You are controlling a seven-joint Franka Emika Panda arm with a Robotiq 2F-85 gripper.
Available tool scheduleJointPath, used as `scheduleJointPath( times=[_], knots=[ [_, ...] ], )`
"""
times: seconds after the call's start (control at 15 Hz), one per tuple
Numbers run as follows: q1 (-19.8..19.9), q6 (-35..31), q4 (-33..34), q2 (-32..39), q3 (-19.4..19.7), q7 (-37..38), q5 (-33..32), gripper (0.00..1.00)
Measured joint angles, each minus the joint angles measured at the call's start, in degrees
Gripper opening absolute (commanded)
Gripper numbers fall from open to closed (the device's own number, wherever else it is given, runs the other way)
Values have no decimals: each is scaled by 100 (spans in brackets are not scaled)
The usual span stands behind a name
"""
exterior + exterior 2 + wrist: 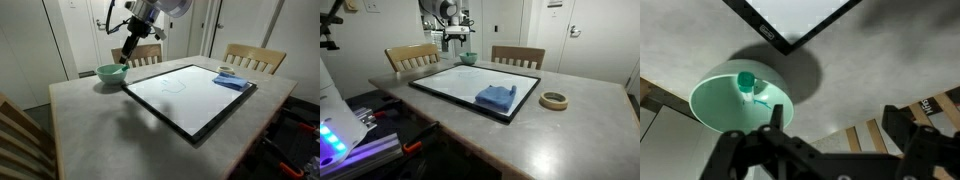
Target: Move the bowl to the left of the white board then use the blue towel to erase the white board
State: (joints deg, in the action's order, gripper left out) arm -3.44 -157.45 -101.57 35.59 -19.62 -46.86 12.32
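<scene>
Mint-green bowl (110, 73) just under tool (127, 57)

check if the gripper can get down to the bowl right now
Probably yes: the open gripper hangs just above the bowl with nothing between them, and the whiteboard lies beside it, clear of the way down.
</scene>
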Motion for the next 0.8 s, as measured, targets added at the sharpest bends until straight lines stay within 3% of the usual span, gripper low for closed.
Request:
scheduleJointPath(
  times=[0.8],
  knots=[
    [-146, -17, 1852, 1731, -192, -12, -1224, 100]
  ],
)
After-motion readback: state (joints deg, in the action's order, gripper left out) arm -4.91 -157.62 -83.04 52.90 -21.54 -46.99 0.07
